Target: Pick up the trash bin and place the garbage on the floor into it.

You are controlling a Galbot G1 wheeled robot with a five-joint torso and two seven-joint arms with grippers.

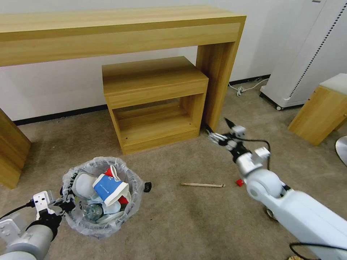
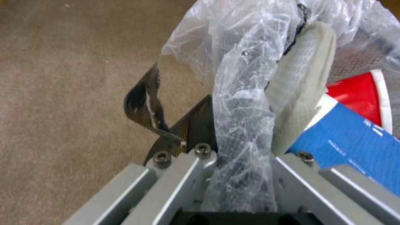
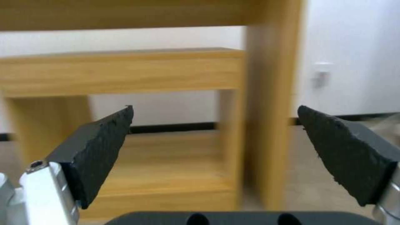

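The trash bin (image 1: 101, 196), round and lined with a crinkly clear bag, stands on the beige floor (image 1: 188, 224) at my lower left. Inside it lie a white slipper (image 2: 306, 90), a blue cup (image 2: 346, 147), a red cup (image 2: 362, 92) and a bottle (image 1: 93, 210). My left gripper (image 1: 65, 206) is shut on the bin's near rim and bag (image 2: 242, 137). A wooden stick (image 1: 202, 185) and a red wrapper (image 1: 239, 182) lie on the carpet. My right gripper (image 1: 218, 127) hangs open in the air beyond them, near the desk leg, its pads (image 3: 104, 147) wide apart and holding nothing.
A low wooden shelf unit (image 1: 155, 104) stands under a long wooden desk (image 1: 119, 32) against the wall. A white appliance (image 1: 307, 54) and a wooden box (image 1: 321, 112) stand at the right, with a cable (image 1: 245, 87) on the floor. A small black piece (image 1: 147, 186) sticks out beside the bin.
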